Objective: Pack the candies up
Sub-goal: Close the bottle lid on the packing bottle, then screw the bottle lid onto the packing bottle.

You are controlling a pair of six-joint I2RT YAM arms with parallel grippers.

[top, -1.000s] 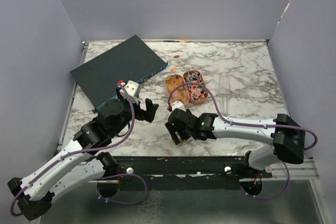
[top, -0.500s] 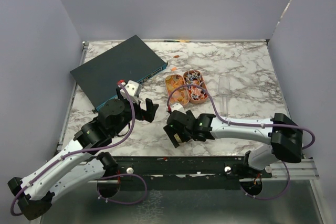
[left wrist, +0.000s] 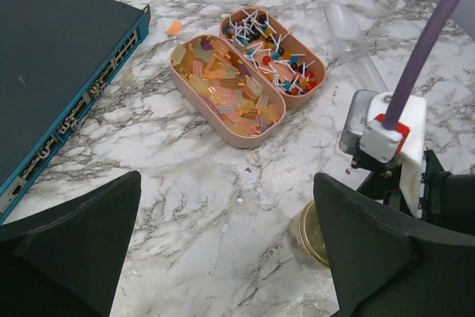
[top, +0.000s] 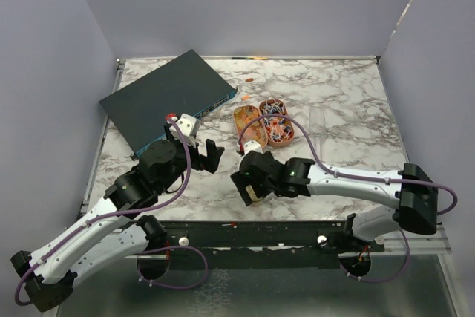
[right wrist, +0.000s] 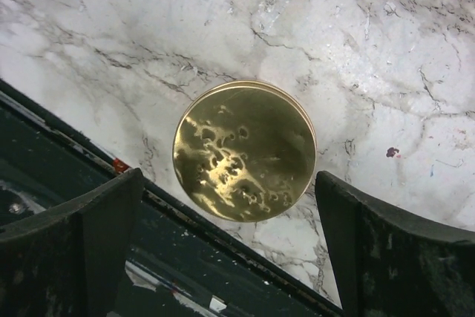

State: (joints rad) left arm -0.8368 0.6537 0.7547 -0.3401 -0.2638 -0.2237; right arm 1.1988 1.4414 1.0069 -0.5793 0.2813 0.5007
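Right gripper (top: pixel 249 185) hangs open, jaws straddling the gold lid (right wrist: pixel 243 150) untouched; over the last second it opened wider and rose slightly. Candies (left wrist: pixel 226 93) lie in two trays (left wrist: pixel 231 141) at 12 o'clock, so moving away from the lid seems next.

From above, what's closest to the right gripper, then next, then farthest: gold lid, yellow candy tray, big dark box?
1. The gold lid: directly beneath the right gripper, between its open fingers.
2. The yellow candy tray: just beyond the gripper, mid-table.
3. The big dark box: at the far left of the table.
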